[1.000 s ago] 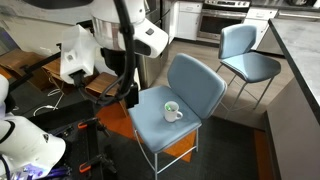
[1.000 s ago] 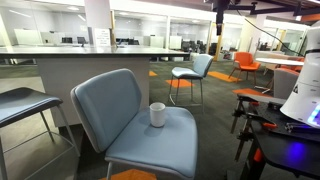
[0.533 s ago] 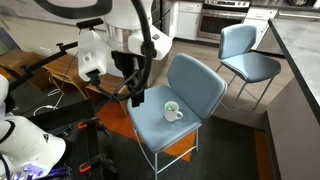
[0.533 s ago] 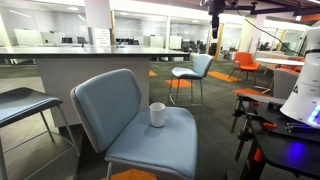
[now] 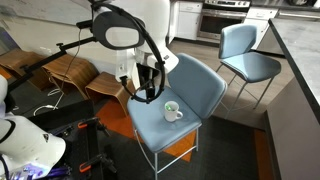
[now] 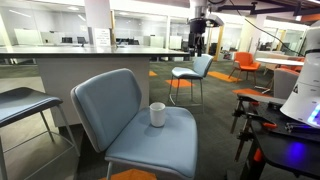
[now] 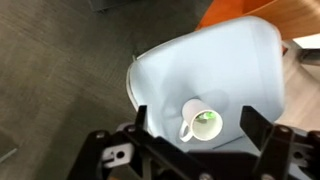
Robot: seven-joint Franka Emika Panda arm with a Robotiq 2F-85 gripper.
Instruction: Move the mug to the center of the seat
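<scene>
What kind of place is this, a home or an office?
Most likely an open-plan office with a kitchen corner: glass-walled rooms with desks, a long counter, and what looks like a built-in oven.

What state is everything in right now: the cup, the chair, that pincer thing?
mug: upright, standing on the seat near the backrest, not held.
seat: level, bearing the mug.
pincer: open, holding nothing, in the air above the seat.
</scene>
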